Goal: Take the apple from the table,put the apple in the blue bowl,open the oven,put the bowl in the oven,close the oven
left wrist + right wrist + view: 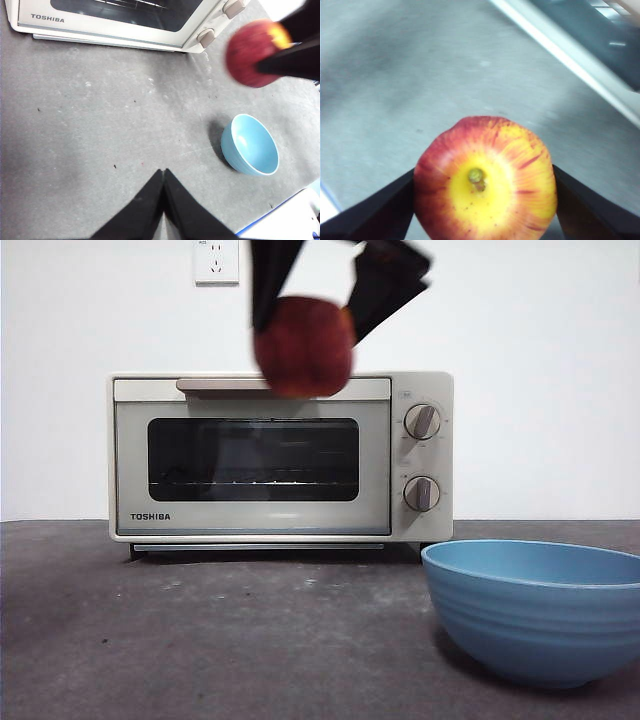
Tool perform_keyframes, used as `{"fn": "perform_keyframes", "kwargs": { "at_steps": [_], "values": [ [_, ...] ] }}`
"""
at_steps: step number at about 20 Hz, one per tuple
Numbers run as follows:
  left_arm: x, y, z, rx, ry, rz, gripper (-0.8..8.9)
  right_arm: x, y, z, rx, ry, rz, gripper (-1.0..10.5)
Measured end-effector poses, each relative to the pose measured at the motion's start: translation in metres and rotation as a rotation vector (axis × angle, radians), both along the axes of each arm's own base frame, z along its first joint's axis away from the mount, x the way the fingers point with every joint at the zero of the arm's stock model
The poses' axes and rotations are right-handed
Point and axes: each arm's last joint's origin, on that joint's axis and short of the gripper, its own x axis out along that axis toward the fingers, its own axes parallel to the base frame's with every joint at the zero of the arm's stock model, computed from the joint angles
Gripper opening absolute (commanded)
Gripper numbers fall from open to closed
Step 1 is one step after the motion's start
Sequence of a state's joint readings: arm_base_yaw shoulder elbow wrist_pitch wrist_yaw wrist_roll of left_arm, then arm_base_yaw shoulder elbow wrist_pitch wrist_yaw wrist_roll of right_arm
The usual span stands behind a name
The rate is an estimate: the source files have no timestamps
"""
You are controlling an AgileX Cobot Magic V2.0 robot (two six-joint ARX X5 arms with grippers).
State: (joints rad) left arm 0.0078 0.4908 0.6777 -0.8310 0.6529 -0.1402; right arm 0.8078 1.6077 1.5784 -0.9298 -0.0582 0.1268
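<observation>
One round red apple (303, 347), yellow around its stem, hangs blurred at the top centre of the front view, clamped between the right gripper (320, 305) jaws. One ridged matte blue bowl (540, 612) sits lower right on the scuffed grey table (220, 630). One boxy cream oven (280, 457), two knobs, door closed. Left gripper (163, 172) jaws pressed together

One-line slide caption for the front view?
Right gripper carries the apple in mid-air before the closed oven; the blue bowl waits empty on the table.
</observation>
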Motion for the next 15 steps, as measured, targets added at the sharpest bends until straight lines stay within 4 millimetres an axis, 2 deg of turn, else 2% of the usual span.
{"fn": "perform_keyframes", "kwargs": {
  "at_steps": [3,6,10,15],
  "values": [
    [0.0,0.0,0.0,0.0,0.0,0.0,0.07,-0.021,-0.026,-0.008,-0.017,-0.02,-0.024,3.0],
    [0.0,0.0,0.0,0.0,0.0,0.0,0.07,-0.041,-0.051,-0.039,-0.038,-0.011,-0.047,3.0],
    [0.0,0.0,0.0,0.0,0.0,-0.001,0.07,-0.059,-0.084,-0.065,-0.017,-0.035,-0.129,3.1],
    [0.0,0.0,0.0,0.0,-0.003,-0.002,0.07,-0.065,-0.1,-0.115,0.0,0.01,-0.198,3.1]
  ]
}}
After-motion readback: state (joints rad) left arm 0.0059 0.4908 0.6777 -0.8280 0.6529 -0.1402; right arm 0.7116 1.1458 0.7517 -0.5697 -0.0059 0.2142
